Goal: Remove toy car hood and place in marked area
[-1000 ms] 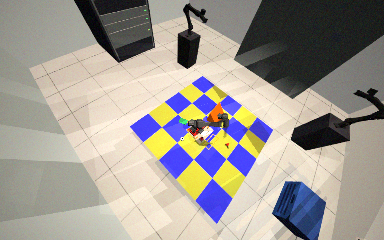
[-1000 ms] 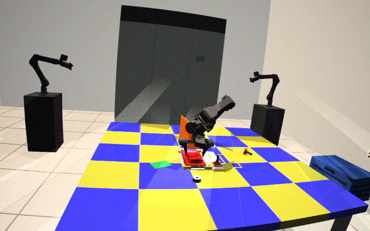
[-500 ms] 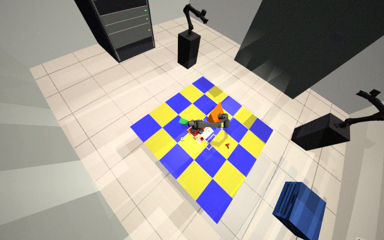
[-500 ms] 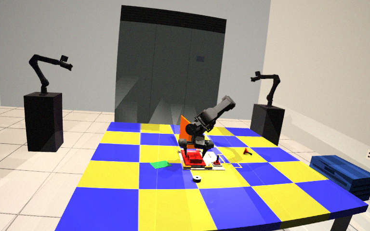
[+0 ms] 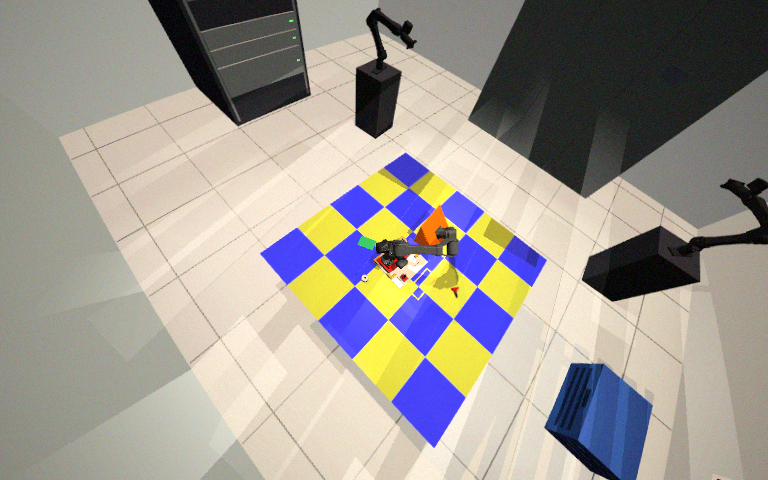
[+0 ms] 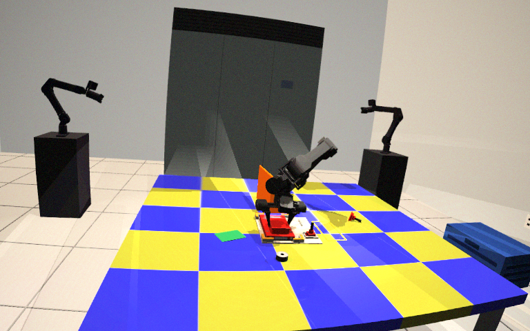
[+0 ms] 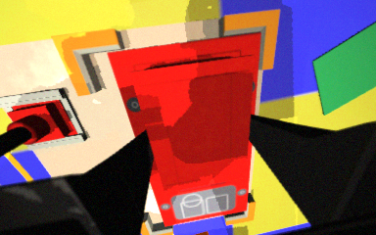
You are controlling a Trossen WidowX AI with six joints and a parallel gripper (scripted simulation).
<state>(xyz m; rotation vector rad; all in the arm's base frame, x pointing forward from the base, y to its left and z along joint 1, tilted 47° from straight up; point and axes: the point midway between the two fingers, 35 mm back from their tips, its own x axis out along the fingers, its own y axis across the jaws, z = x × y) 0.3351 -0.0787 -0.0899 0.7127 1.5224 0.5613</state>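
The red hood (image 6: 280, 222) (image 7: 190, 171) sits flat on the toy car's pale base (image 7: 112, 147) (image 6: 300, 223). My gripper (image 7: 197, 126) (image 6: 279, 225) points down over it, one black fingertip against each long side, and looks shut on the hood. The exact contact is hard to see. In the top view the arm partly hides the car. The marked area is a thin pale outline (image 6: 339, 239) (image 7: 19, 166) on the table, beside the base on its lever side.
A red lever block (image 6: 310, 233) (image 7: 35, 126) stands on the base beside the hood. An orange panel (image 6: 263, 188) (image 5: 431, 228) stands behind. A green sheet (image 6: 230, 236) (image 7: 358, 61), a small white-topped ring (image 6: 281, 256) and a red-and-black part (image 6: 353, 217) lie around the car.
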